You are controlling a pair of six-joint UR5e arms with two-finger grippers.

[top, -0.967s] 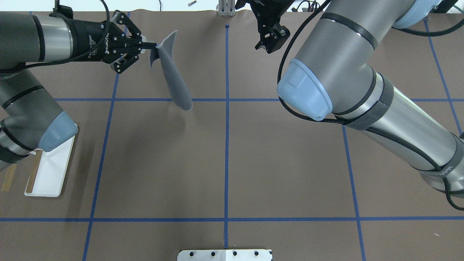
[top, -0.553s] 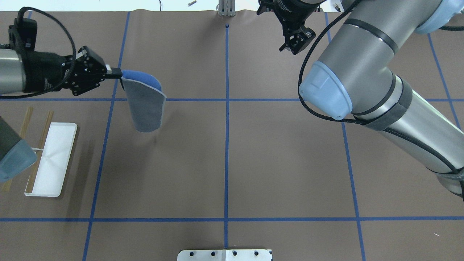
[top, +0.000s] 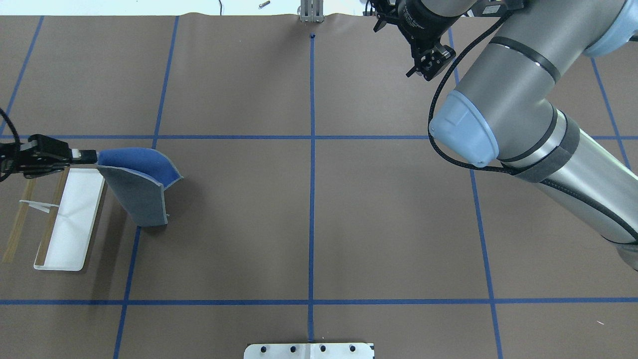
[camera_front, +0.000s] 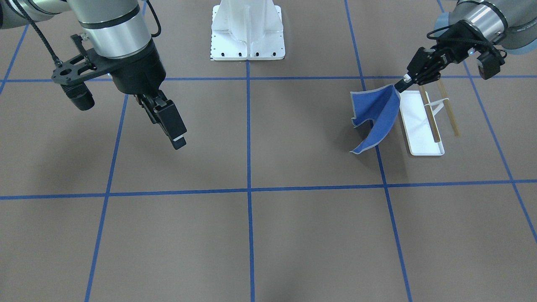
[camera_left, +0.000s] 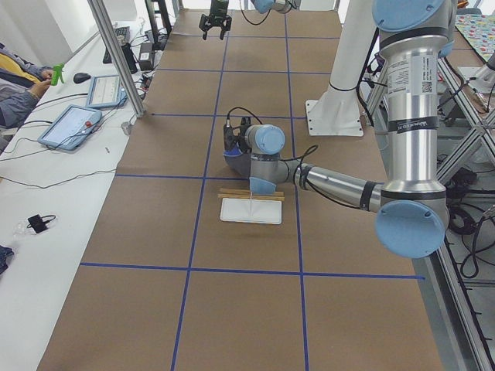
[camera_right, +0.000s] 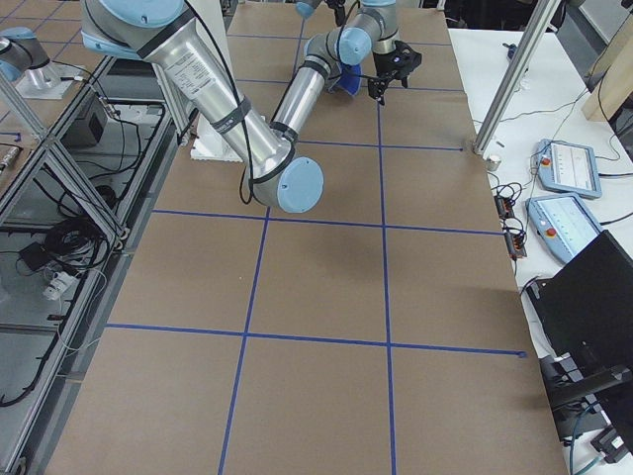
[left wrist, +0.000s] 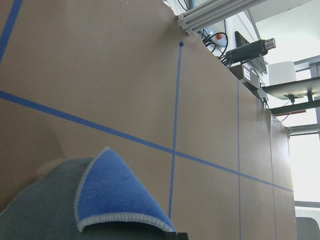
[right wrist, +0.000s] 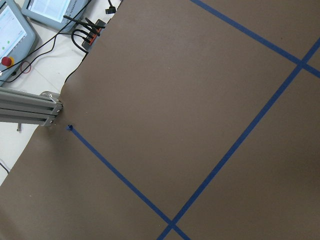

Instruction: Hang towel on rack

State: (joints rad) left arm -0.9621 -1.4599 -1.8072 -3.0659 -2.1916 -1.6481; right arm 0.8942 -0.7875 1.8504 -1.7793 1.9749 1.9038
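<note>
Right now, starting at the left of the overhead view, the rack [top: 70, 234] is sitting below and behind the left gripper [top: 90, 156], on its wrist side. Its two wooden rods [top: 47, 234] are running crosswise to the line along which the fingers are pointing. The left gripper is hovering above the rack's end farther from the robot, jaws pressed together on one corner of the towel [top: 139, 194].

Ahead of the fingertips the towel is hanging free and curling, so that the blue face is showing on top and the grey face is turning toward the robot. Its lower part is dangling just past the rack's inner rim, over bare table [top: 309, 224] and over neither rod. Whether it is touching the table I cannot tell.

So the cloth is lying on the far side of the hand from the rods. I judge the coming move is calling for the gripper to draw back along its own axis, trailing the towel across them.

Far off to the right, the right gripper [top: 429, 59] is hanging well apart from all this. Its jaws are seemingly standing apart and holding nothing, and the left arm is plainly the nearer one.
</note>
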